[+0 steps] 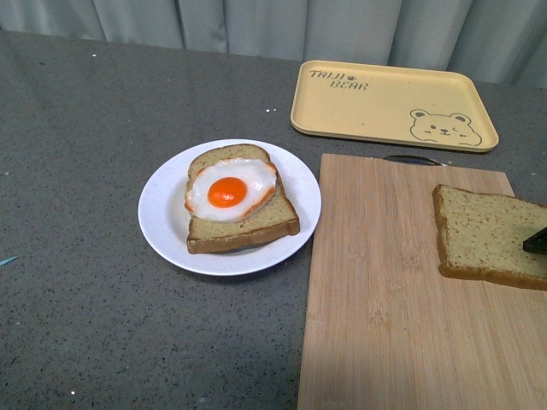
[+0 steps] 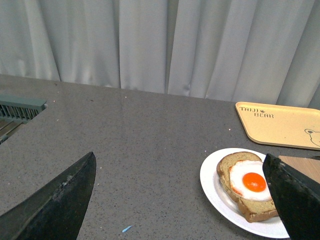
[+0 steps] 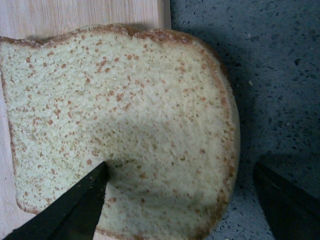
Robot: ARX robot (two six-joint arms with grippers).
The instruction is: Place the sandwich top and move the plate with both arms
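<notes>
The sandwich top (image 1: 487, 235) is lying at the far right of the cutting board (image 1: 385, 299), with one crust edge hanging out past the board over the grey surface (image 1: 85, 256). My right fingers (image 3: 75, 210) are hanging spread above it, pinching nothing. One is sitting over the bread's face and the other is out beyond the crust. That is my first worry: closing from here, I am risking digging the inner finger into the soft crumb or shoving the slice instead of gripping its edge. The overhanging part could also be tipping down off the board as I press.

Further left, the slice with the egg (image 1: 248, 226) is waiting on the plate (image 1: 162, 222), whose rim is sitting just beside the board. The egg is looking domed and slick, so I am judging that a top set down off-centre could be sliding off it.

My left fingers (image 2: 60, 200) are spread wide and empty, hovering over bare surface, apart from the plate. If my two arms are pulling unevenly when they carry the plate, the stack could be shifting or the plate tilting.
</notes>
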